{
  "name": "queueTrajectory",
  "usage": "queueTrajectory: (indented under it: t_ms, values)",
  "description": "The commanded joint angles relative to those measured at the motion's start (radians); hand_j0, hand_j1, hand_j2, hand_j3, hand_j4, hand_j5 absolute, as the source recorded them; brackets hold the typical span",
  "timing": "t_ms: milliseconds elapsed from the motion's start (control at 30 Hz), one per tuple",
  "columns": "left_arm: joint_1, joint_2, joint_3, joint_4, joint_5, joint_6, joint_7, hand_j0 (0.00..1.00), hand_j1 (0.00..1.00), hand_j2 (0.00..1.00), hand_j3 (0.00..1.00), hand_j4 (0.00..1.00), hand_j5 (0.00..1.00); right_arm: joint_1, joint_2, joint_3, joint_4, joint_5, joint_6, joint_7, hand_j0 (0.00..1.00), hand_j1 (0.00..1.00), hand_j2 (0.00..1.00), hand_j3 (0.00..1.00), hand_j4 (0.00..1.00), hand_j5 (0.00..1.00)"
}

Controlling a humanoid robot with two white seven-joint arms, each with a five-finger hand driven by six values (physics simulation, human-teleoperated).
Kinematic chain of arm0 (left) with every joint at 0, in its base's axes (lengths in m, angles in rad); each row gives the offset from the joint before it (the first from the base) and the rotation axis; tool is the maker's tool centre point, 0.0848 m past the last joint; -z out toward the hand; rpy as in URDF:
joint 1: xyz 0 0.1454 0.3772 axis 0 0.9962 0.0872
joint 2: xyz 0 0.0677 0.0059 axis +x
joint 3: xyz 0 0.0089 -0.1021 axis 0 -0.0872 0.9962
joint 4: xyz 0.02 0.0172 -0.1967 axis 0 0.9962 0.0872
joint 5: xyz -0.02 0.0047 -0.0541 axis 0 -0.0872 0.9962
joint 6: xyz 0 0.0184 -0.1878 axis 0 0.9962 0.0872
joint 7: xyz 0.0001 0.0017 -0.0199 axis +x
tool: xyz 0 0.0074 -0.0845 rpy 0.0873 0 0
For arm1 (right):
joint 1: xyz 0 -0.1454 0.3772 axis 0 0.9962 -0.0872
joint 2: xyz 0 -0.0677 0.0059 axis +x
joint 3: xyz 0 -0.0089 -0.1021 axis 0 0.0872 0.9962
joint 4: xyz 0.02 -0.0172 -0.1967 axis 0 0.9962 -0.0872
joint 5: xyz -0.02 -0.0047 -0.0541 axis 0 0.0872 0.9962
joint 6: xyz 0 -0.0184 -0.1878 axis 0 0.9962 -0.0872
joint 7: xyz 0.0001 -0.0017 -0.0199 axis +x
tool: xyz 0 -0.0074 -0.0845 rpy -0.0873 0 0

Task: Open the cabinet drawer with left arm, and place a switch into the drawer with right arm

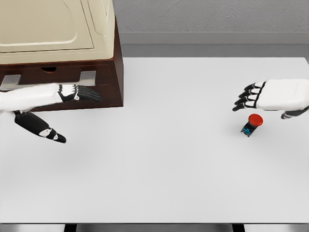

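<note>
A grey wall runs behind a white tabletop (159, 159) that fills most of the head view. At the far left corner stands a dark brown cabinet (118, 72) with a cream top panel. Its front shows a drawer (104, 89) under a metal handle (87, 77); the drawer front sits flush with the cabinet body, so it reads as closed. The left robot hand (79, 93) reaches in from the left edge and lies across the drawer front just below the handle, fingers stretched out flat and pointing right, the thumb hanging low and apart over the tabletop. It grips nothing; whether the fingertips touch the wood cannot be told. On the right side, well apart from the cabinet, the switch (252, 123) rests on the tabletop: a red round button on a small dark base with a blue patch, tilted slightly. The right robot hand (251, 96) enters from the right edge and hovers just above and beside the switch, palm down, its black fingers loosely curled toward the left, released and holding nothing.
</note>
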Motion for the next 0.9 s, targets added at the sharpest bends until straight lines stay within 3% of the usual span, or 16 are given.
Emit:
queueTrajectory:
  t_ms: [0, 33, 100, 167, 333, 567, 867]
  values:
    - [-0.004, 0.037, -0.027, -0.001, 0.082, 0.002, -0.005, 1.0, 1.0, 1.0, 1.0, 1.0, 1.0, 0.0, -0.004, 0.025, -0.016, -0.004, 0.002, 0.0, 1.0, 1.0, 1.0, 1.0, 1.0, 1.0]
    - [-0.021, 0.04, -0.027, -0.001, 0.101, 0.024, -0.005, 1.0, 1.0, 1.0, 1.0, 1.0, 1.0, 0.0, -0.004, 0.031, -0.019, -0.003, 0.002, 0.0, 1.0, 1.0, 1.0, 1.0, 1.0, 1.0]
    - [-0.069, 0.052, -0.027, 0.004, 0.102, 0.291, -0.005, 1.0, 1.0, 1.0, 1.0, 1.0, 1.0, 0.001, -0.004, 0.033, -0.021, -0.003, 0.002, 0.0, 1.0, 1.0, 1.0, 1.0, 1.0, 1.0]
    - [-0.069, 0.091, -0.027, 0.022, 0.069, 0.294, -0.005, 1.0, 1.0, 1.0, 1.0, 1.0, 1.0, 0.009, -0.015, 0.033, -0.012, -0.001, 0.002, 0.0, 1.0, 1.0, 1.0, 1.0, 1.0, 1.0]
    - [-0.067, 0.085, -0.027, 0.022, -0.037, 0.398, -0.005, 1.0, 1.0, 1.0, 1.0, 1.0, 1.0, 0.023, 0.024, 0.024, 0.07, 0.004, 0.002, 0.0, 1.0, 1.0, 1.0, 1.0, 1.0, 1.0]
    - [-0.072, 0.072, -0.02, 0.048, -0.051, 0.516, -0.005, 1.0, 1.0, 1.0, 1.0, 1.0, 1.0, 0.037, 0.082, 0.021, 0.142, 0.037, 0.002, 0.0, 1.0, 1.0, 1.0, 1.0, 1.0, 1.0]
    - [-0.07, 0.075, -0.021, 0.113, -0.072, 0.518, -0.005, 1.0, 1.0, 1.0, 1.0, 1.0, 1.0, 0.054, 0.128, 0.021, 0.206, 0.086, 0.002, 0.0, 1.0, 1.0, 1.0, 1.0, 1.0, 1.0]
